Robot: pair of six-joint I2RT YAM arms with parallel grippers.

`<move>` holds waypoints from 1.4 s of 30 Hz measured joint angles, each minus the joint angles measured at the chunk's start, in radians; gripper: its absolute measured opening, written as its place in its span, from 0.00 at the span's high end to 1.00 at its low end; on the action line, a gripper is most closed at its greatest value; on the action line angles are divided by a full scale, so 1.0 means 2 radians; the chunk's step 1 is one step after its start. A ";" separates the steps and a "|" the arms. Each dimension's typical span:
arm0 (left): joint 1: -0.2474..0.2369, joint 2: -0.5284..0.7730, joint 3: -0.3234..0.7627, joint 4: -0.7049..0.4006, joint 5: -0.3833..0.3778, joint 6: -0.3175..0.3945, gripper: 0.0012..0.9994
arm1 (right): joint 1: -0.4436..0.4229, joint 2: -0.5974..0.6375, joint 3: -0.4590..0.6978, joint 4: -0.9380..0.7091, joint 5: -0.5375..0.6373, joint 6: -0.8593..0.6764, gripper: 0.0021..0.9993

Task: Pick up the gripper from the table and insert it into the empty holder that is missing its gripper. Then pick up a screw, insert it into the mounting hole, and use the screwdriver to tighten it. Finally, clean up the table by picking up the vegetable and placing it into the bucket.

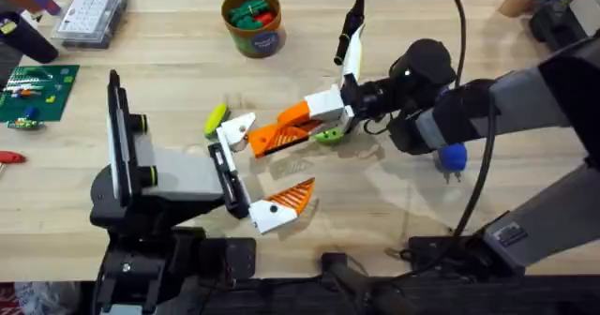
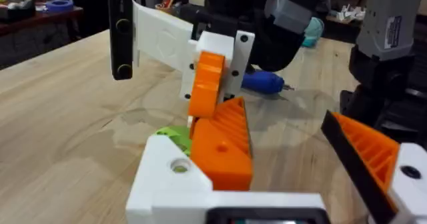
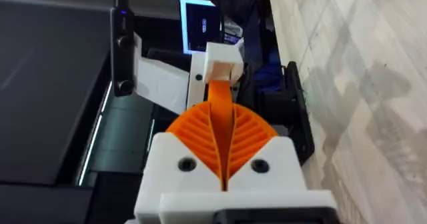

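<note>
Right gripper (image 1: 309, 120) clamped on the orange gripper (image 1: 281, 135), its tip at the holder (image 1: 236, 127). Left gripper (image 1: 251, 172) spread apart. Bucket (image 1: 253, 20) well behind.

This is a robotics or electronics workshop. A pale wooden counter (image 1: 187, 81) carries bench clutter: a clear plastic parts organiser (image 1: 89, 15) with small compartments at the far left, a green circuit board (image 1: 36, 92) beside it, and a red-handled tool (image 1: 9, 157) at the left edge. A small blue electric screwdriver (image 1: 453, 158) lies on the wood, and black cables (image 1: 473, 118) loop over the surface. In the right wrist view a lit computer screen (image 3: 200, 25) glows in the room behind.
</note>
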 joint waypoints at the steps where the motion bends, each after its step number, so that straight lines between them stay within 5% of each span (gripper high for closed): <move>1: 0.000 0.000 0.000 0.000 0.000 0.000 0.01 | 0.000 0.000 0.000 -0.001 0.002 0.000 0.99; 42: 0.000 0.000 0.000 0.000 -0.008 -0.001 0.01 | 0.033 0.000 0.004 -0.028 0.102 0.000 0.99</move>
